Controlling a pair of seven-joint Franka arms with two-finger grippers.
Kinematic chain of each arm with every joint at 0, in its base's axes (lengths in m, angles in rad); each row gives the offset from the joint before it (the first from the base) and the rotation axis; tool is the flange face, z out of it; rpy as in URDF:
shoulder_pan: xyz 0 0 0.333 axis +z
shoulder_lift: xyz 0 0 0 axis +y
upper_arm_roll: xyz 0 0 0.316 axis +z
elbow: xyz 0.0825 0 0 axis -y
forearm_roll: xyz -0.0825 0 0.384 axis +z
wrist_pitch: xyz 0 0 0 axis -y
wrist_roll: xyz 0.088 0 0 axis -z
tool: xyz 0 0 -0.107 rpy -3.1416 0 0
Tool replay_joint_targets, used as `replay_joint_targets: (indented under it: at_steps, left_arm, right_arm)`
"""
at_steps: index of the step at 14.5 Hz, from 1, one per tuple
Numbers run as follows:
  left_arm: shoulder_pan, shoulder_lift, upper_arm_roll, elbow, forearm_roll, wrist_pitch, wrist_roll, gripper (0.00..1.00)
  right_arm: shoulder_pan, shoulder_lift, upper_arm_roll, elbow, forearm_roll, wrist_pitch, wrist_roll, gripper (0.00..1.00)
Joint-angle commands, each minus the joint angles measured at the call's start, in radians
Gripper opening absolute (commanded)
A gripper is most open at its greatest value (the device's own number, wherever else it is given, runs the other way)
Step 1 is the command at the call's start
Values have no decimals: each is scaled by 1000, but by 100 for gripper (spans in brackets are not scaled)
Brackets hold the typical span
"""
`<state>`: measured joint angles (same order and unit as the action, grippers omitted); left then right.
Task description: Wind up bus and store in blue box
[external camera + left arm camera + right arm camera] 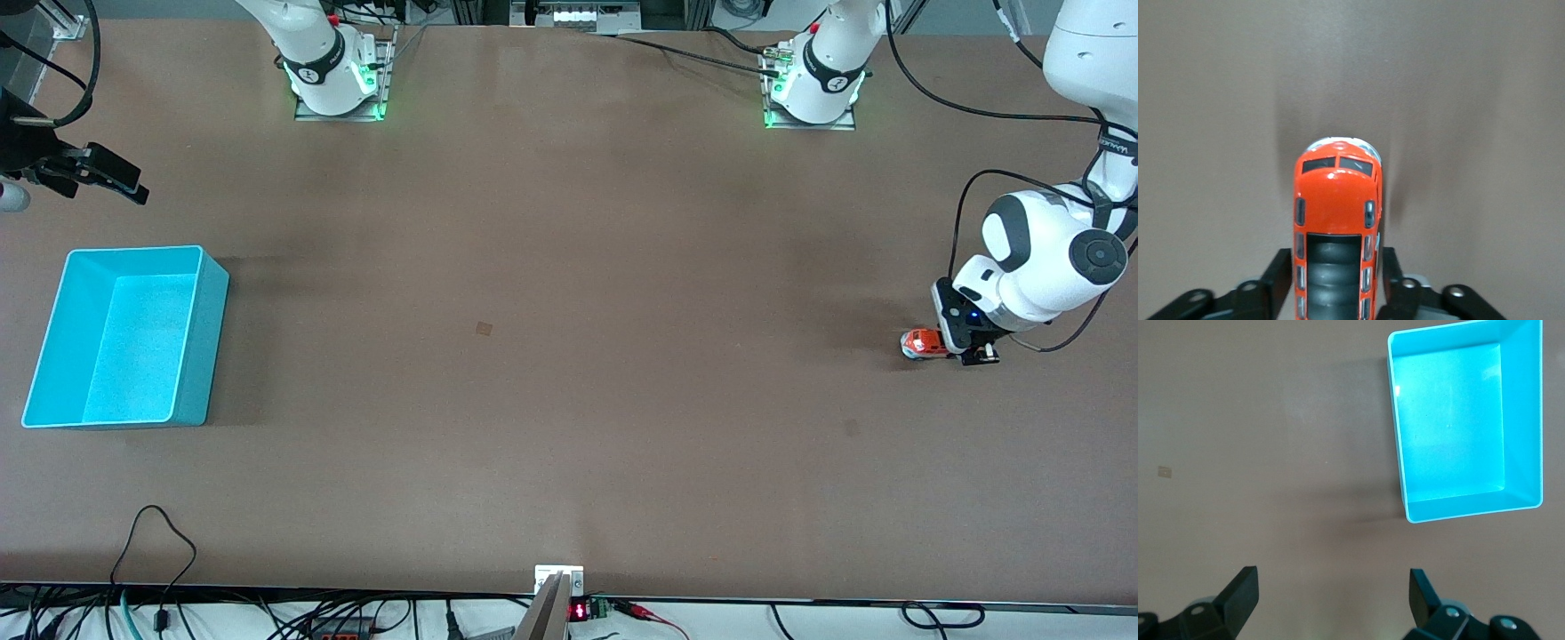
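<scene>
On the wide brown surface [551, 267], the left hand [1331, 280] is straddling the small orange toy bus [1337, 220] with fingers loosened, seemingly letting it go after winding, while the right hand [1331, 597] is waiting spread empty near the empty cyan rectangular plastic box [200, 338].

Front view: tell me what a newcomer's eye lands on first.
The blue box stands out, empty, at the right arm's end of the table. At the left arm's end, the orange bus sits on the table between the left gripper's fingers. The right gripper waits open above the table near the box.
</scene>
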<state>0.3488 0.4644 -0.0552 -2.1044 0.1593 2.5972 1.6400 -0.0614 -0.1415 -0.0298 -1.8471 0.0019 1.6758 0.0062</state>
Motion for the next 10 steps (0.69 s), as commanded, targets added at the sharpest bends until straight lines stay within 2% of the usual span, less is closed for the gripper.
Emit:
replay_joint_targets:
  at_steps: [1,8,10]
  left_arm:
    - [9,-9,-11,15,8,-34,-3,100]
    - [10,-202,-83,26,8,-371,-207,100]
    - [10,-214,-121,96,8,-510,-296,100]
  right_arm:
    - [-5,-10,-7,-4,7,-5,14,100]
    - [-5,-10,-9,-6,7,-5,14,100]
    - [-5,-9,-9,-6,9,-5,14,100]
